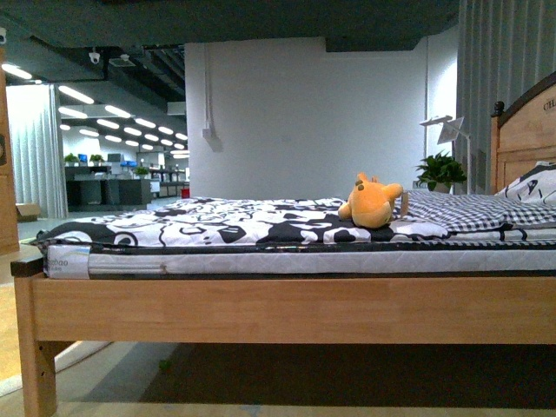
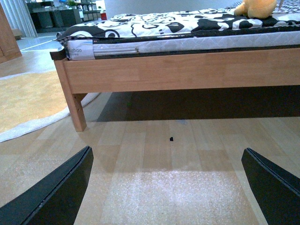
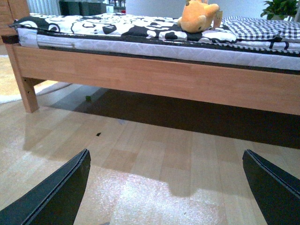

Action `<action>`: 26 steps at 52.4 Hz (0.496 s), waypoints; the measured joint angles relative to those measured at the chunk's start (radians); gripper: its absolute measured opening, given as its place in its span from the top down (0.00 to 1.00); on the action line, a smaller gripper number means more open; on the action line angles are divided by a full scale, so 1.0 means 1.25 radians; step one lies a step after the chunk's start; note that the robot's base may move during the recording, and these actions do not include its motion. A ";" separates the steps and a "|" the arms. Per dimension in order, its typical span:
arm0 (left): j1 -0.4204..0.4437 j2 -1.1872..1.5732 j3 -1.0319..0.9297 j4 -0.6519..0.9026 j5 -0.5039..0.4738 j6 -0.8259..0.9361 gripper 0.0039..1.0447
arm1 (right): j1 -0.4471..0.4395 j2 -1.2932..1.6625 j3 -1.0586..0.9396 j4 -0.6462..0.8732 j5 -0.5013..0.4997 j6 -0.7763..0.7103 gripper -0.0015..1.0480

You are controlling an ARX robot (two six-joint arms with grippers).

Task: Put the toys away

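Two idle: left end effector [image 2: 166, 150] and right end effector [image 3: 166, 151] gape empty; plush toy [image 1: 372, 202] sits ahead, above, on surface [image 1: 261, 261], so likely approach step, next lift and reach.

This looks like a bedroom mock-up set inside a large open-plan office or showroom hall. A wooden bed frame [image 1: 287, 308] carries a mattress [image 1: 304, 261], black-and-white bedding [image 1: 234, 224] and a plush toy [image 1: 372, 201], with a headboard [image 1: 526, 130] at the right edge and a potted plant [image 1: 440, 170] behind. At the left, ceiling strip lights [image 1: 76, 95] run over desks [image 1: 104, 187], with a security camera [image 1: 95, 57] at upper left.
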 joint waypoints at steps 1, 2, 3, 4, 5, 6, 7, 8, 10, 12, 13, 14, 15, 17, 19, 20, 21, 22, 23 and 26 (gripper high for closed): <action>0.000 0.000 0.000 0.000 0.000 0.000 0.06 | 0.000 0.000 0.000 0.000 0.000 0.000 0.06; 0.000 0.000 0.000 0.000 0.000 0.000 0.06 | 0.000 0.000 0.000 0.000 0.000 0.000 0.06; 0.000 0.000 0.000 0.000 0.000 0.000 0.06 | 0.000 0.000 0.000 0.000 0.000 0.000 0.06; 0.000 0.000 0.000 0.000 0.000 0.000 0.06 | 0.000 0.000 0.000 0.000 0.000 0.000 0.06; 0.000 0.000 0.000 0.000 0.000 0.000 0.06 | 0.000 0.000 0.000 0.000 0.000 0.000 0.06; 0.000 0.000 0.000 0.000 0.000 0.000 0.06 | 0.000 0.000 0.000 0.000 0.000 0.000 0.06; 0.000 0.000 0.000 0.000 0.000 0.000 0.06 | 0.000 0.000 0.000 0.000 0.000 0.000 0.06; 0.000 0.000 0.000 0.000 0.000 0.000 0.06 | 0.000 0.000 0.000 0.000 0.000 0.000 0.06; 0.000 0.000 0.000 0.000 0.000 0.000 0.06 | 0.000 0.000 0.000 0.000 0.000 0.000 0.06; 0.000 0.000 0.000 0.000 0.000 0.000 0.06 | 0.000 0.000 0.000 0.000 0.000 0.000 0.06; 0.000 0.000 0.000 0.000 0.000 0.000 0.06 | 0.000 0.000 0.000 0.000 0.000 0.000 0.06; 0.000 0.000 0.000 0.000 0.000 0.000 0.06 | 0.000 0.000 0.000 0.000 0.000 0.000 0.06; 0.000 0.000 0.000 0.000 0.000 0.000 0.06 | 0.000 0.000 0.000 0.000 0.000 0.000 0.06; 0.000 0.000 0.000 0.000 0.000 0.000 0.06 | 0.000 0.000 0.000 0.000 0.000 0.000 0.06; 0.000 0.000 0.000 0.000 0.000 0.000 0.06 | 0.000 0.000 0.000 0.000 0.000 0.000 0.06; 0.000 0.000 0.000 0.000 0.000 0.000 0.06 | 0.000 0.000 0.000 0.000 0.000 0.000 0.06; 0.000 0.000 0.000 0.000 0.000 0.000 0.06 | 0.000 0.000 0.000 0.000 0.000 0.000 0.06; 0.000 0.000 0.000 0.000 0.000 0.000 0.06 | 0.000 0.000 0.000 0.000 0.000 0.000 0.06; 0.000 0.000 0.000 0.000 0.000 0.000 0.06 | 0.000 0.000 0.000 0.000 0.000 0.000 0.06; 0.000 0.000 0.000 0.000 0.000 0.000 0.06 | 0.000 0.000 0.000 0.000 0.000 0.000 0.06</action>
